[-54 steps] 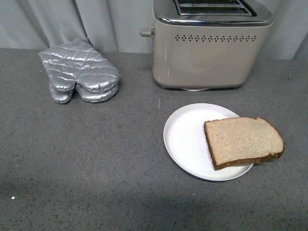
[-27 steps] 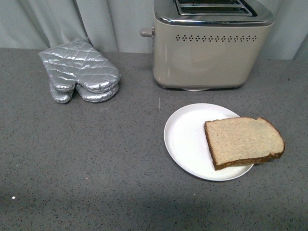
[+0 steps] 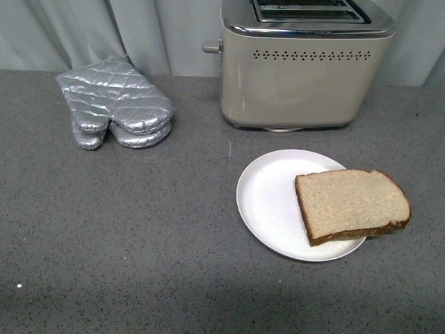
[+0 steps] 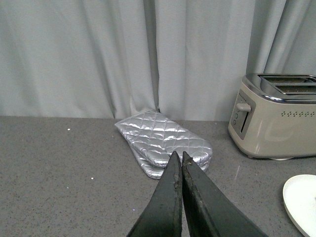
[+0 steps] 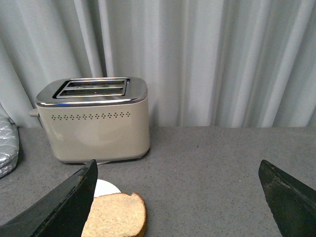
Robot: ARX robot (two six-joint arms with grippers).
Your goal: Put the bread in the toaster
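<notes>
A slice of tan bread (image 3: pixel 351 204) with a dark crust lies flat on a white plate (image 3: pixel 268 202), its rounded end hanging over the plate's right rim. Behind it stands the cream toaster (image 3: pixel 302 69) with a chrome top and two open slots. Neither arm shows in the front view. In the right wrist view the bread (image 5: pixel 116 215) lies by one finger of my open right gripper (image 5: pixel 177 170), with the toaster (image 5: pixel 94 121) beyond. My left gripper (image 4: pixel 178 157) is shut on nothing, its tips in line with the mitts, the toaster (image 4: pixel 274 116) off to one side.
Two silver quilted oven mitts (image 3: pixel 115 104) lie stacked at the back left of the grey speckled counter (image 3: pixel 125 229). A pale grey curtain (image 3: pixel 139 31) hangs behind the counter. The plate's rim (image 4: pixel 301 202) shows at the edge of the left wrist view.
</notes>
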